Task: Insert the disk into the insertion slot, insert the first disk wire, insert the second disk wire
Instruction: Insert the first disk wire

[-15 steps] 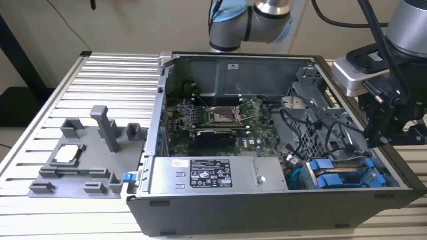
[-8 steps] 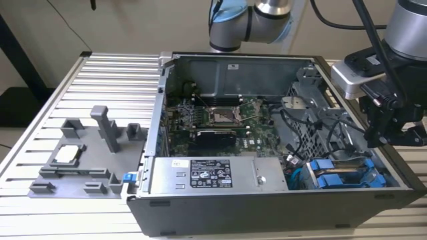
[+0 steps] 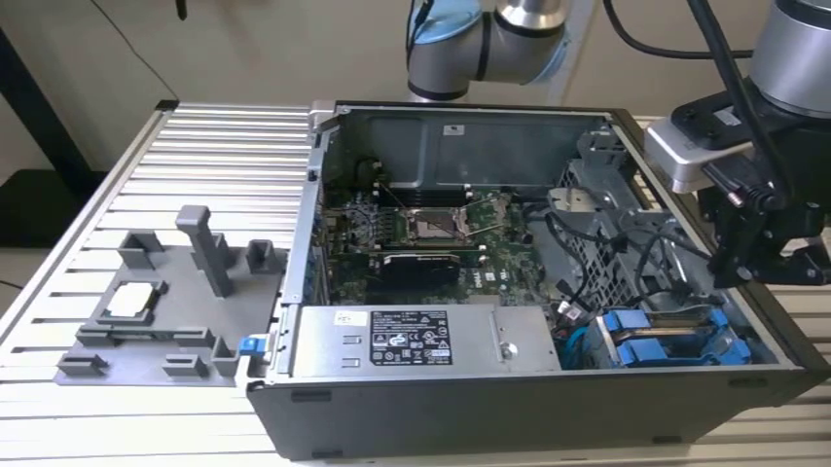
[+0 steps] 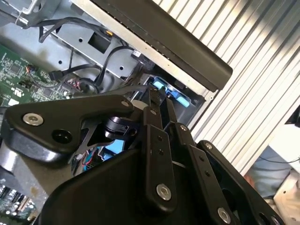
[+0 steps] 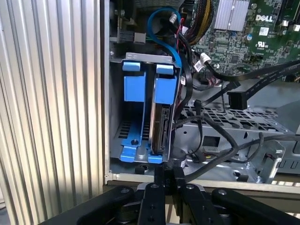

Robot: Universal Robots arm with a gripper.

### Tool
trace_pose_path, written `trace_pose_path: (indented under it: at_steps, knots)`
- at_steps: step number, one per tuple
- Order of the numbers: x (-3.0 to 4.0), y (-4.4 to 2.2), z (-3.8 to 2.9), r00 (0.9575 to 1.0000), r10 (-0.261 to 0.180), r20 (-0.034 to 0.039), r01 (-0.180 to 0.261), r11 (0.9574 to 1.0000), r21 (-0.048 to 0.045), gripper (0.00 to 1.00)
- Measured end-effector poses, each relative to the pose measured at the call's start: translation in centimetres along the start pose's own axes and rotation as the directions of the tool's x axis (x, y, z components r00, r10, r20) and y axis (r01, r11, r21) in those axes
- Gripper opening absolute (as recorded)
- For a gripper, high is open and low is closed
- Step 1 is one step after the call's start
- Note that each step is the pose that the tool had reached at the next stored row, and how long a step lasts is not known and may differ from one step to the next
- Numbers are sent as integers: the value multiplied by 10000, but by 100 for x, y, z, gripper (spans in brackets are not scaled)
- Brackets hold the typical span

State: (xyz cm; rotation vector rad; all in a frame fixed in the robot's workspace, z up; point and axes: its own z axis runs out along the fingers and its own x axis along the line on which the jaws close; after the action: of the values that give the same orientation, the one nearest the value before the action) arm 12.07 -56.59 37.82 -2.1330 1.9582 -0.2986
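Blue plastic marks the spot: the disk [image 5: 158, 125] stands on edge in its blue carrier, seated in the metal drive cage [image 5: 116, 117] of the open computer case [image 3: 520, 413], beside a second blue carrier [image 5: 134, 89] in the neighbouring bay. In the exterior view both carriers sit low in the frame toward the exterior view's right, in the case's corner, near the grey power-supply box [image 3: 403, 341]. In the first wrist view the gripper [image 5: 165, 171] hangs just off the exposed end of the disk, its black fingers [image 5: 158, 187] drawn close together at the tips. The second wrist view shows the same, with two fingers lying side by side and pointing at the blue carriers. A black cable [image 5: 220, 162] leaves from right beside the tips and runs off over the perforated metal plate, but whether the tips pinch it I cannot tell. A blue cable [image 5: 161, 33] arcs from the cage toward the green motherboard [image 3: 429, 219], and more black wires lie loose nearby. In the exterior view the arm [image 3: 792, 58] stands at the frame's upper right, over the case's side wall. A grey fixture plate [image 3: 169, 292] rests on the ribbed metal table [image 3: 117, 195] at the exterior view's left, well apart from the drive corner.
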Motion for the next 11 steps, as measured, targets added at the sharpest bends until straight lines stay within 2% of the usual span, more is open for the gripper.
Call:
trace_pose_path:
  at_steps: [2, 3, 6, 9, 11]
  knots:
    - [3, -31, 11, 10000, 1, -4, -1, 9993, -361, 19]
    - [4, -53, 20, 10000, 5, 6, -5, 9987, -501, 19]
    - [10, -133, 59, 10000, 15, 31, -13, 9966, -821, 19]
    - [18, -222, 106, 10000, 23, 50, -18, 9944, -1058, 19]
    - [21, -254, 128, 10000, 32, 68, -23, 9919, -1271, 19]
